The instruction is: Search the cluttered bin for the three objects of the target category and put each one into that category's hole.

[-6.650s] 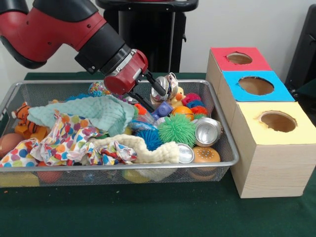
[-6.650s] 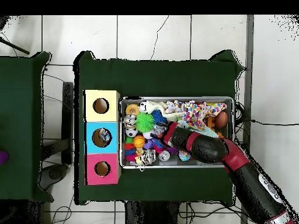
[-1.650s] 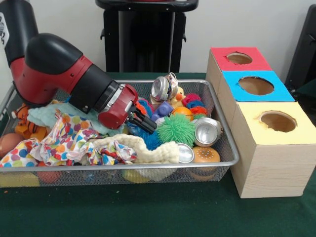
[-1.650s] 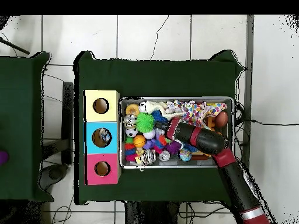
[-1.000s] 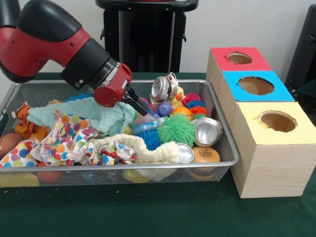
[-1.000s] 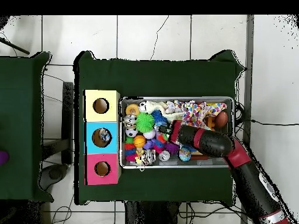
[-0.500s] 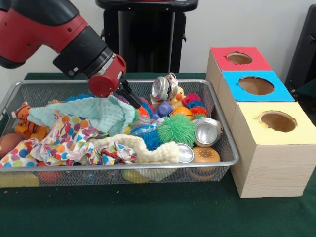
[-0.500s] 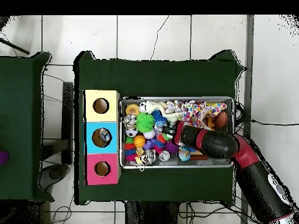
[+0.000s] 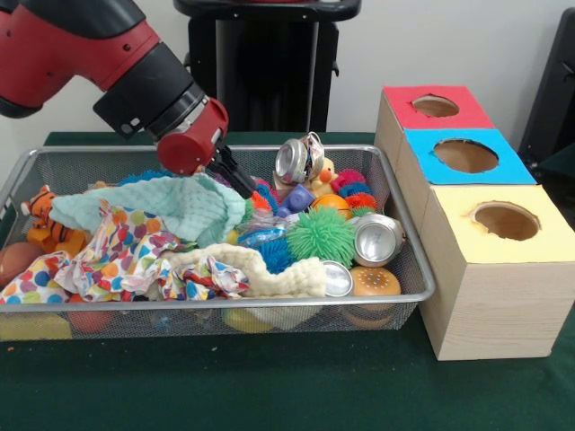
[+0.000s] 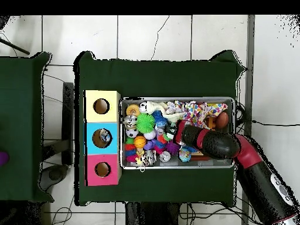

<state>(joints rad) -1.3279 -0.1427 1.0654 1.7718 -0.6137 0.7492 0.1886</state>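
The wire mesh bin (image 9: pixel 216 305) holds a heap of toys and cloths; it also shows in the overhead view (image 10: pixel 176 99). One crushed clear bottle (image 9: pixel 263 236) with a blue tint lies in the pile, between the teal cloth and the green spiky ball. I see no other bottles in the bin. My gripper (image 9: pixel 244 186) hangs tilted above the bin's back middle, over the teal cloth's right edge and up-left of the bottle. It looks shut and empty. It shows in the overhead view (image 10: pixel 174 130) too. Something pale and glinting lies inside the blue hole (image 10: pixel 104 137).
Three boxes stand beside the bin: red (image 9: pixel 436 106), blue (image 9: pixel 464 155), yellow (image 9: pixel 506 220). Silver cans (image 9: pixel 377 240) (image 9: pixel 292 160), a green spiky ball (image 9: pixel 322 235), a teal cloth (image 9: pixel 171 202), a dotted cloth (image 9: pixel 117 256) and a cream cloth (image 9: pixel 260 274) crowd the bin.
My arm has risen out of the toy pile and drawn back and to the picture's left. The clear bottle now lies uncovered in the pile.
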